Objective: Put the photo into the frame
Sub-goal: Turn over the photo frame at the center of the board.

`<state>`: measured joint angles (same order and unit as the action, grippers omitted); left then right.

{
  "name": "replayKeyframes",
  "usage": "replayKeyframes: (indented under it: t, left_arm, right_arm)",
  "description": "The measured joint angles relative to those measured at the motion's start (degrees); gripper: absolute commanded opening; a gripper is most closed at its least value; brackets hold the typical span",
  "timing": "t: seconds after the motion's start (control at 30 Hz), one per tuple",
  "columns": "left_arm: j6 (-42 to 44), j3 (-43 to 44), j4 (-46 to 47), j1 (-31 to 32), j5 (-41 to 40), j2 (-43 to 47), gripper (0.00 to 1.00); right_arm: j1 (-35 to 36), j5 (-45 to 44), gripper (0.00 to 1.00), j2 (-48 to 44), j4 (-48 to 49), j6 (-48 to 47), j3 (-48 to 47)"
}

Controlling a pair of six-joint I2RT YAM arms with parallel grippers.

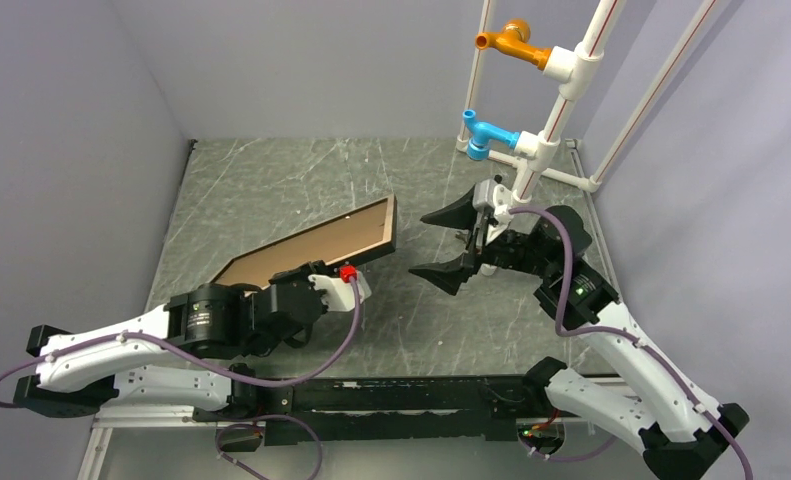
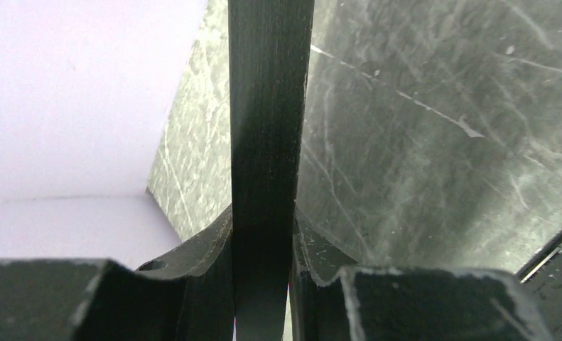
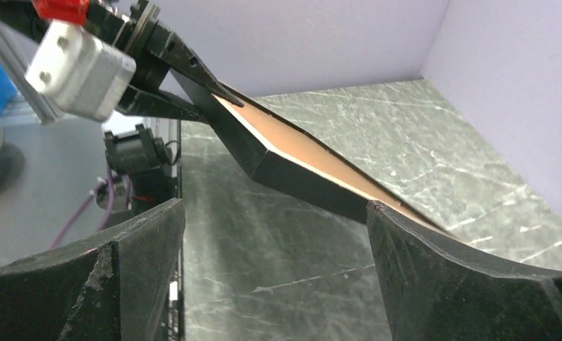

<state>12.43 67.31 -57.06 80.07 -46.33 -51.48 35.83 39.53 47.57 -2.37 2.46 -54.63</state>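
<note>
Holding the frame point(image 1: 316, 243): left gripper point(image 2: 263, 277) is pinched on its black rail, brown back up, tilted over the table point(image 1: 271, 180).
Right gripper point(image 1: 419, 243): spread wide, empty, just beside the frame's corner.
Photo: nowhere visible; whether it's inserted, can't tell.

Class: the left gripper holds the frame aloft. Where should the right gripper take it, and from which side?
Probably the free short rail at the frame's right end, approached from the right: the left gripper clamps the near long rail, and that thin end edge faces the open right gripper.
</note>
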Motion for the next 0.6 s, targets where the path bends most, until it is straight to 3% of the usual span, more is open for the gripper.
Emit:
replayKeyframes:
  t: [0.33,0.6]
  left_arm:
    - [1.9,3.3,-1.16,0.02,7.91,-0.94,0.0]
    - [2.54,3.37,-1.09,0.02,10.54,-1.75,0.0]
  right_arm:
    - [1.79,9.25,0.98,2.27,2.95,-15.58,0.68]
    - [5.33,10.88,0.82,6.99,2.43,-23.65,0.52]
